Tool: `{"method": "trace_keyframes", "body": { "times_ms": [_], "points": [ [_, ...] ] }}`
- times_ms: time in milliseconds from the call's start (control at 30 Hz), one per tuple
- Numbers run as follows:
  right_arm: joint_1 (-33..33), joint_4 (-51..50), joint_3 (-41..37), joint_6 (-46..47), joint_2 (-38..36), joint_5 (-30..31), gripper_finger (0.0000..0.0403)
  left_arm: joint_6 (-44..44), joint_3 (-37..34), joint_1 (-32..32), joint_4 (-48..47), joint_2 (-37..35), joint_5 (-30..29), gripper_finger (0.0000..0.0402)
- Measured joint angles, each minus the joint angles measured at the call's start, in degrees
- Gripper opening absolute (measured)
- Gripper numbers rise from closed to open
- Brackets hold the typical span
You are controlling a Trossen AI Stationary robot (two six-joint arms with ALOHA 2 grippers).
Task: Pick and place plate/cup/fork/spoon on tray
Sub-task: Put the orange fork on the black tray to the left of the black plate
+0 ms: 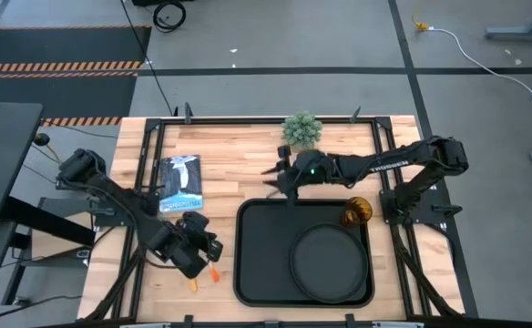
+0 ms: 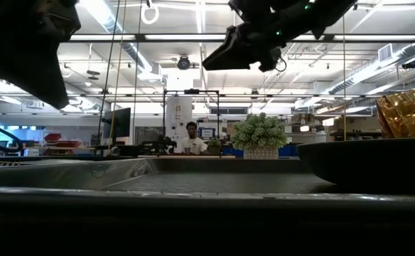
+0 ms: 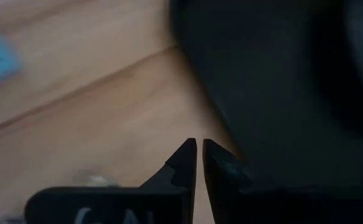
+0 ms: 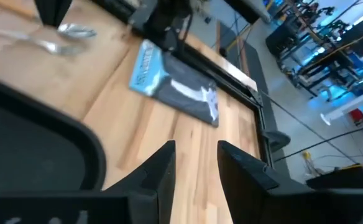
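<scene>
The black rectangular tray [image 1: 266, 255] lies on the table's near right part. The round black plate [image 1: 328, 262] sits in it, and the amber cup [image 1: 356, 212] stands at its far right corner. A red-orange handle [image 1: 214, 271] and a yellow-orange handle [image 1: 193, 284], the fork's and the spoon's, lie on the wood left of the tray. Their silver ends show in the right wrist view [image 4: 69, 34]. My left gripper [image 3: 200, 155] is shut and empty over the wood beside them, close to the tray's left edge. My right gripper [image 4: 194, 158] is open and empty above the tray's far edge [image 1: 280, 179].
A blue and black packet [image 1: 179, 182] lies on the far left of the table. A small potted plant [image 1: 301, 129] stands at the far edge. A black frame borders the table. In the low view a person [image 2: 191, 139] is in the room far behind.
</scene>
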Motion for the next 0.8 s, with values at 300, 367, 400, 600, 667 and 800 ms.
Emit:
{"method": "trace_keyframes", "body": {
  "times_ms": [300, 367, 400, 600, 667, 800],
  "points": [
    [-1.8, 4.9, -3.5, 4.3, -0.3, 2.0, 0.0112, -12.7, 5.7, 0.0, -12.6, 7.0, 5.4, 0.0034],
    [-1.4, 7.2, -5.2, 4.1, -0.5, 5.8, 0.0108, -13.2, 5.7, 0.0, -12.5, 8.3, 6.3, 0.0034],
    [-1.3, 7.7, -6.0, 4.0, -1.0, 6.8, 0.0106, -13.1, 5.7, 0.0, -12.4, 8.9, 6.4, 0.0034],
    [-1.1, 8.7, -9.0, 3.1, -5.0, 7.4, 0.0096, -14.3, 5.7, 1.0, -12.2, 10.5, 8.0, 0.0034],
    [-1.0, 8.7, -10.0, 3.1, -7.4, 7.3, 0.0094, -17.0, 5.7, 1.5, -12.1, 10.5, 10.2, 0.0034],
    [-1.0, 8.9, -12.3, 3.1, -12.1, 6.1, 0.0094, -19.1, 6.6, 1.7, -11.3, 10.5, 13.5, 0.0034]
  ]
}}
